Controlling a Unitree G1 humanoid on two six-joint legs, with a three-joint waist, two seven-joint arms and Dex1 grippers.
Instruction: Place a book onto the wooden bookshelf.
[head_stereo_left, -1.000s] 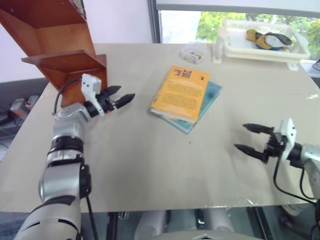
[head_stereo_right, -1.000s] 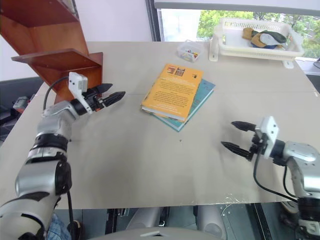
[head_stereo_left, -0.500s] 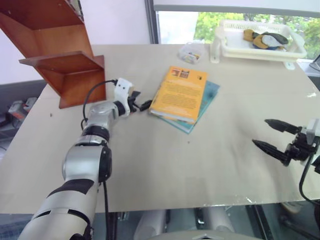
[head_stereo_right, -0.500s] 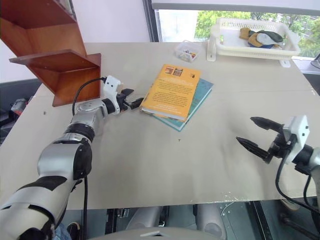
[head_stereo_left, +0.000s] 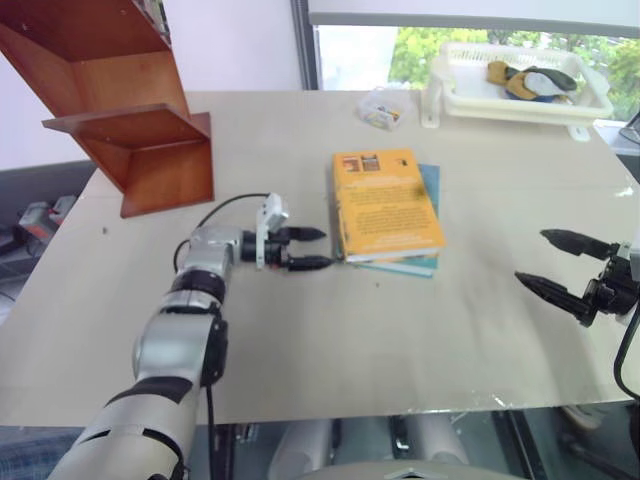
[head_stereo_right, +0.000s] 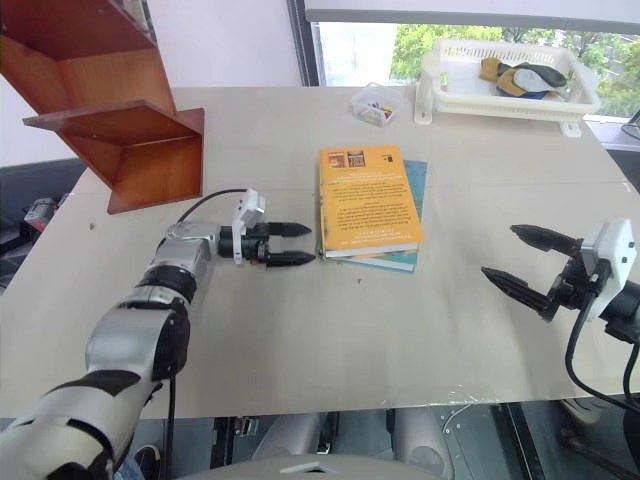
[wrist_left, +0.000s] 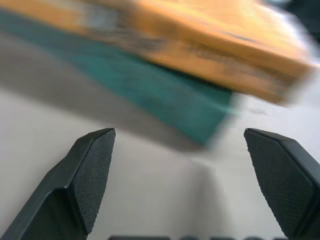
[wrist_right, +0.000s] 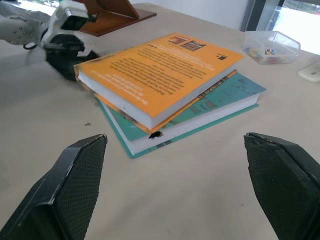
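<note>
Step in hand was the reach-to-grasp: the left gripper (head_stereo_right: 300, 244) sat low at the spine side of the book (head_stereo_right: 368, 199), jaws wide and empty, tips just beside it; the book lay on the teal book (head_stereo_right: 405, 259), well apart from the shelf (head_stereo_right: 118, 128). The right gripper (head_stereo_right: 528, 262) hung wide and empty, well right of the book. Next move, I'd judge, needed the jaws round the top book's edge alone, leaving the teal one; versus a second back, the left gripper had swung from the shelf's foot to the book, and both books had rotated squarer to the table.
</note>
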